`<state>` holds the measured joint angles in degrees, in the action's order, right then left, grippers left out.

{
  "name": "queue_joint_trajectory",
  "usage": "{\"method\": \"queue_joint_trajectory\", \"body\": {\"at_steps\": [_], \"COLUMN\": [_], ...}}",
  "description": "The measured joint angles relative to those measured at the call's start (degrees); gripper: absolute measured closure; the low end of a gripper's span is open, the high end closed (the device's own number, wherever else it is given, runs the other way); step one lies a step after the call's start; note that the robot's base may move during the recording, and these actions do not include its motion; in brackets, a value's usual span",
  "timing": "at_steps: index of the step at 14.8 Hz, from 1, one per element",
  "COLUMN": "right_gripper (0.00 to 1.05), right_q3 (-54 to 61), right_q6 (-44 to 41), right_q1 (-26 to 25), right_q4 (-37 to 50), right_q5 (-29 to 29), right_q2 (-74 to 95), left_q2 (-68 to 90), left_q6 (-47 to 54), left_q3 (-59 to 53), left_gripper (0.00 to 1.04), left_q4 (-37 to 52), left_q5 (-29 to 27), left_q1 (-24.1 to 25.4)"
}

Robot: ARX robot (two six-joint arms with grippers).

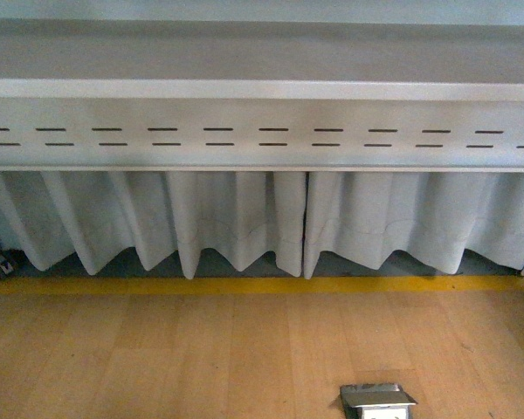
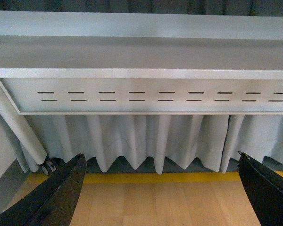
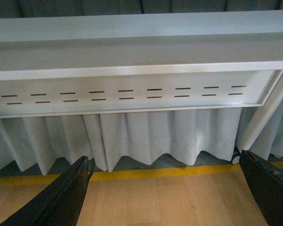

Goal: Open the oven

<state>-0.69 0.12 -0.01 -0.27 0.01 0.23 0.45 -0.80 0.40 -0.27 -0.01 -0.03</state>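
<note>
Left tool (image 2: 160, 157): fingers wide apart, holding nothing.
Bench (image 1: 262, 92), if the grey slotted ledge is one: spans the front view, top surface in sight.
Curtain (image 1: 236, 223): hangs below it.
Yellow strip (image 1: 244, 285): along the floor (image 1: 157, 349).
Metal box (image 1: 377, 400): in the floor, right of centre.
Right tool (image 3: 164, 157): also wide apart, holding nothing.
Oven: in no view.
Opening judged not begun: finding the oven, reaching it and pulling all remain.

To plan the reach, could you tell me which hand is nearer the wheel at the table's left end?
Left, probably. The left hand faces that wheel, just beyond one finger; the right hand sees the opposite end's leg instead.
</note>
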Motion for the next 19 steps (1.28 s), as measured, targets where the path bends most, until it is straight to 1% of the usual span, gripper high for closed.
{"method": "queue_joint_trajectory", "body": {"at_steps": [19], "right_gripper": [0.06], "right_q3": [0.00], "right_q6": [0.02], "right_q1": [0.00], "right_q4": [0.00], "right_q5": [0.00], "right_q2": [0.00], "left_q2": [0.00], "left_q6": [0.00], "left_q3": [-0.02], "left_gripper": [0.07], "left_q4": [0.00], "left_q5": [0.00], "left_q1": [0.00]}}
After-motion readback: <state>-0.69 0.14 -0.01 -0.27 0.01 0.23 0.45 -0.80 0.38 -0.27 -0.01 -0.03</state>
